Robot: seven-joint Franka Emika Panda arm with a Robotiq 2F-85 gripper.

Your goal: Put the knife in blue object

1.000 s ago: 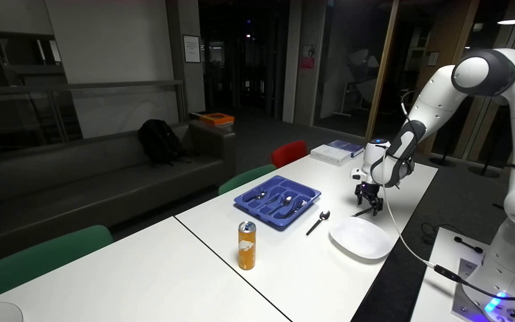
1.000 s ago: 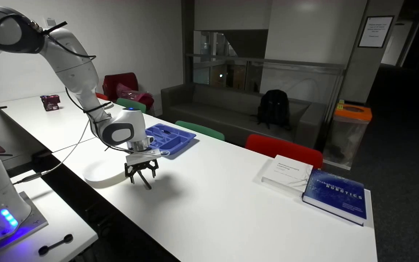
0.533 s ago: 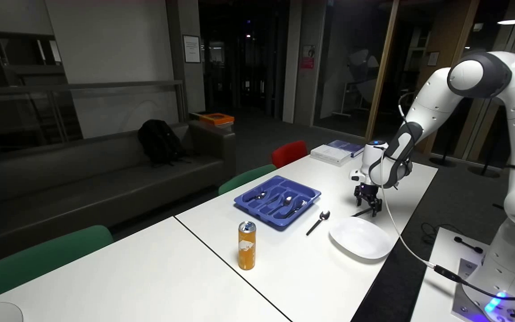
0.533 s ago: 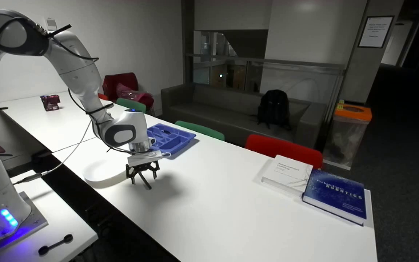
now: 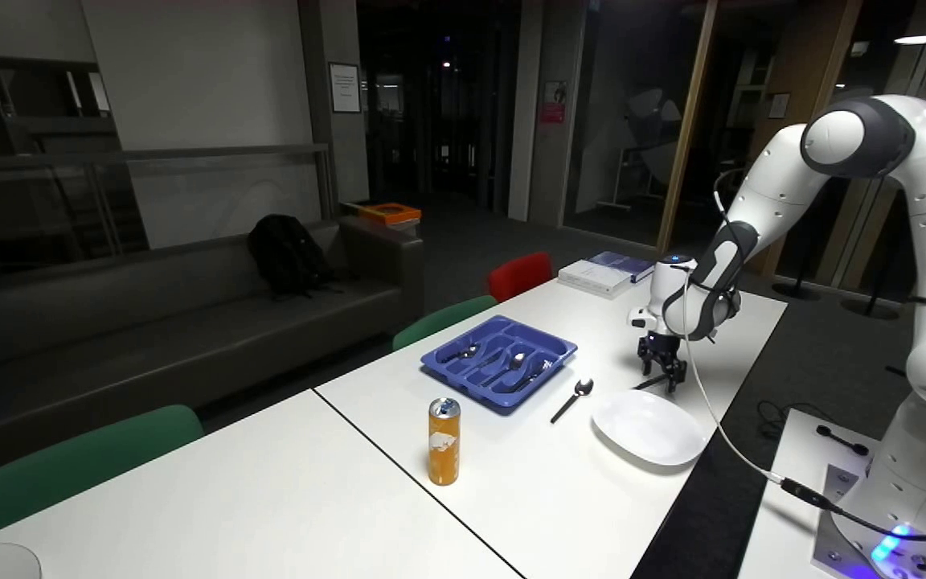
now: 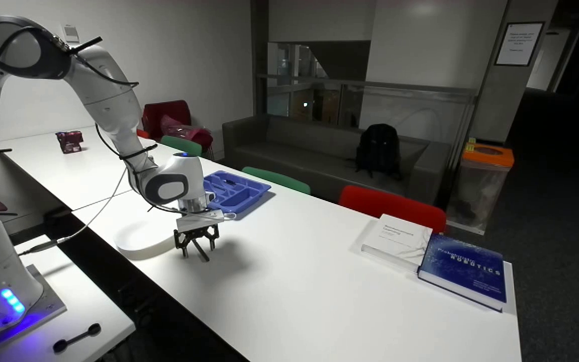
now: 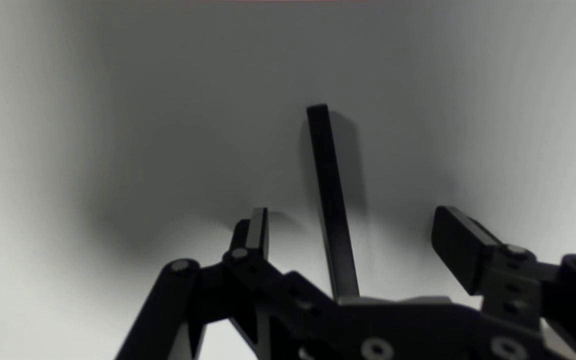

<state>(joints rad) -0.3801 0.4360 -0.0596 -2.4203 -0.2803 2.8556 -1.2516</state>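
Slim, straight black knife [image 7: 332, 200] lies on the white tabletop [image 6: 345, 301], outside the flat rectangular blue plastic cutlery tray [image 5: 527, 334] and below the black two-fingered gripper [image 6: 199, 249]. Across the wrist view the knife runs from about 6 o'clock to an end just short of 12, its lower part hidden by the gripper's body. The jaws stand wide apart with the knife in the gap: one finger [image 7: 257, 230] is at its 8 o'clock, the other at its 4, each clear of it. Whether the fingertips reach the table I cannot tell.

In an exterior view the wide, shallow white plate [image 5: 649, 430] is near the knife, which lies toward the plate's 12 o'clock. At the plate's 10 o'clock, well apart, is the tray, with several pieces of cutlery [image 5: 518, 361] in its compartments. Between plate and tray rests a slim black-handled spoon [image 5: 568, 404], at the tray's 4 o'clock. A tall, slim orange metal can [image 5: 444, 442] stands upright at the tray's 7 o'clock. In an exterior view a thick white book [image 6: 397, 241] and a thick dark-blue book [image 6: 463, 271] lie side by side at the gripper's 3 o'clock, well apart from it.
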